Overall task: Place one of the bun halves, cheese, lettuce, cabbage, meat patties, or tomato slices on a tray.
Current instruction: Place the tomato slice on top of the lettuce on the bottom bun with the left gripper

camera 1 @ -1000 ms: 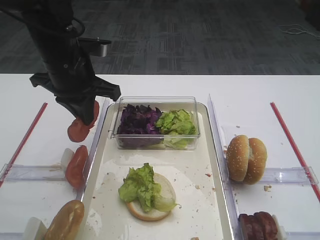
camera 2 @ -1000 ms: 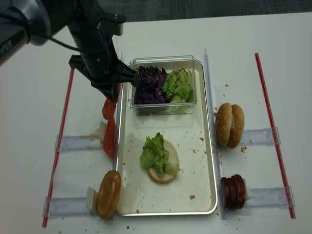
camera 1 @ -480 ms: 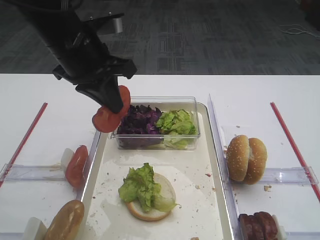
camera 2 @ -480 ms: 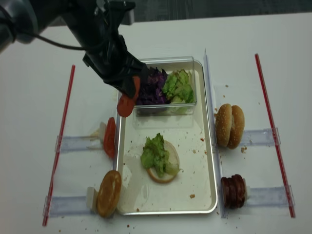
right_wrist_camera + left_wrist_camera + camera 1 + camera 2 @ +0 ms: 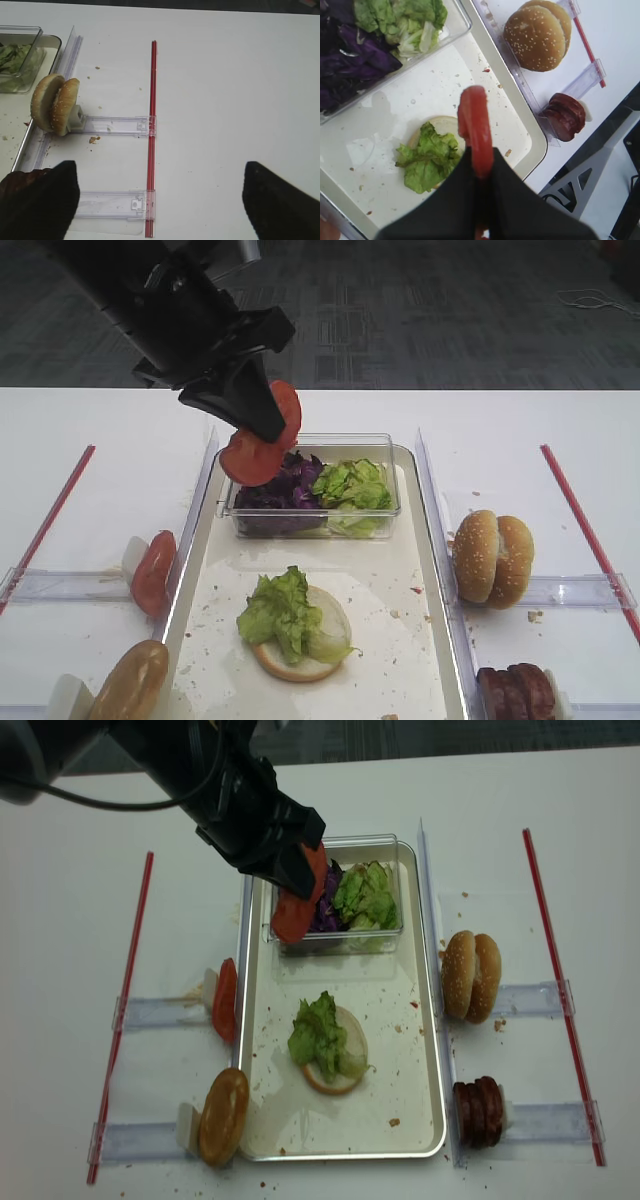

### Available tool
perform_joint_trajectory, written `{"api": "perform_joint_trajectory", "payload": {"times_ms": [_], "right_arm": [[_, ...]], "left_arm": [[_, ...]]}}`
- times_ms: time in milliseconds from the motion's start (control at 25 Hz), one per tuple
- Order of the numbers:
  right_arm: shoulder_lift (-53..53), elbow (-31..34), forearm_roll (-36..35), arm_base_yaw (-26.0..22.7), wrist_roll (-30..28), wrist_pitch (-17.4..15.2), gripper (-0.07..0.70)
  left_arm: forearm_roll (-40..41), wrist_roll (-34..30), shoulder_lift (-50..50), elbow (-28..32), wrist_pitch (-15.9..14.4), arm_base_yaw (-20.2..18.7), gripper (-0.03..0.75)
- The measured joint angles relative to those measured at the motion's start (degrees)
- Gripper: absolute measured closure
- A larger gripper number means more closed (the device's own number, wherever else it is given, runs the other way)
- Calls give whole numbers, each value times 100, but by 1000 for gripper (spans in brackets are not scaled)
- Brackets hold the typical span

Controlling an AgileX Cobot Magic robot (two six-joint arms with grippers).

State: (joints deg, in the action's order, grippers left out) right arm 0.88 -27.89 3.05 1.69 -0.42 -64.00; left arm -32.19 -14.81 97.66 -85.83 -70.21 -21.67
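One tomato slice (image 5: 262, 440), clamped in the left end effector (image 5: 262, 420), just moved from the left rack to over the tray (image 5: 430, 660).

No readable text from my station. Checked the tray (image 5: 424, 540), the clear tub (image 5: 312, 445), the racks and the arm housing: no labels, brands or numbers legible.

The left gripper (image 5: 479, 172) pinches 1 red tomato slice (image 5: 474, 129) on its edge, above the tray (image 5: 532, 139). In the tray sits a bun half (image 5: 440, 126) with lettuce (image 5: 426, 161) on top. 2 seeded buns (image 5: 538, 35) stand beside the tray.
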Motion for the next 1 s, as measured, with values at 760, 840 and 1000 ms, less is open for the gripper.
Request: {"api": "perform_joint_trajectory", "payload": {"times_ms": [760, 840, 1000], "right_arm": [[0, 0, 0, 0, 0, 0, -53], [0, 0, 0, 0, 0, 0, -53], [0, 0, 0, 0, 0, 0, -53]], "left_arm": [[-1920, -1404, 0, 1436, 78, 0, 694], [-2201, -1706, 0, 1691, 104, 0, 694], [-2394, -2072, 0, 2057, 137, 0, 694]]}}
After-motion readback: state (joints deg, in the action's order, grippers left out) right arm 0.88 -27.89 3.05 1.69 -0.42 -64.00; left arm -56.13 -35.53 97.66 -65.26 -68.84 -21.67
